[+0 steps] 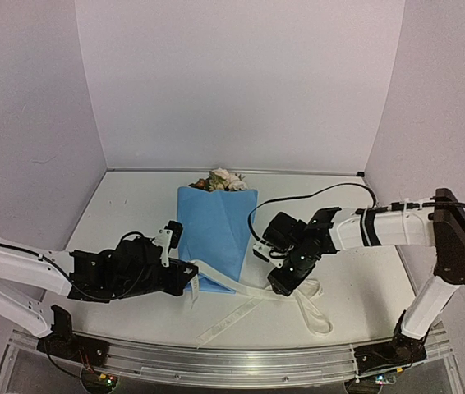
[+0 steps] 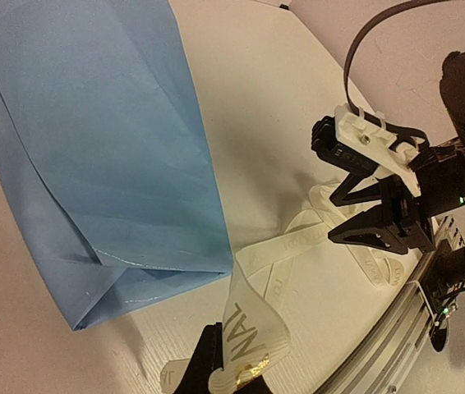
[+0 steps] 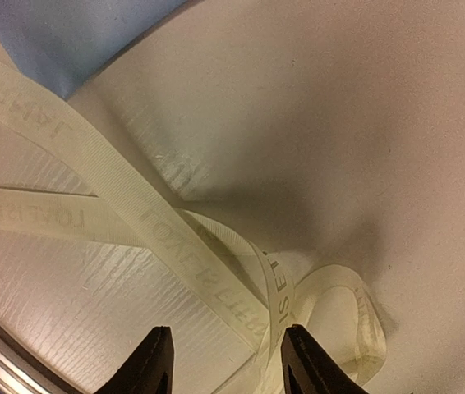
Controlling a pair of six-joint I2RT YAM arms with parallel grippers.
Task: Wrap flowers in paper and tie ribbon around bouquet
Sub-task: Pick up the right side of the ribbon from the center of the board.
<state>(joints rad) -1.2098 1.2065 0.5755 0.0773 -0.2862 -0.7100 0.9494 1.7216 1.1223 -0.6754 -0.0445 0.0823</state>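
Note:
The bouquet (image 1: 214,234) lies mid-table as a light-blue paper (image 2: 93,148) cone, with the flowers (image 1: 220,180) poking from its far, wide end. The cream ribbon (image 1: 241,291) runs from the cone's near tip across the table to loose loops at the right. My left gripper (image 1: 190,277) sits at the cone's near end, shut on a printed stretch of ribbon (image 2: 253,328). My right gripper (image 1: 286,283) hovers low over the ribbon loops. Its jaws stand apart, and a ribbon strand (image 3: 175,238) runs into the gap between its fingertips (image 3: 154,361). The stems are hidden inside the paper.
White walls enclose the table at the back and both sides. A metal rail (image 1: 241,361) runs along the near edge, close in front of the ribbon's free end (image 1: 216,332). A black cable (image 1: 315,197) arcs from the right arm over the table.

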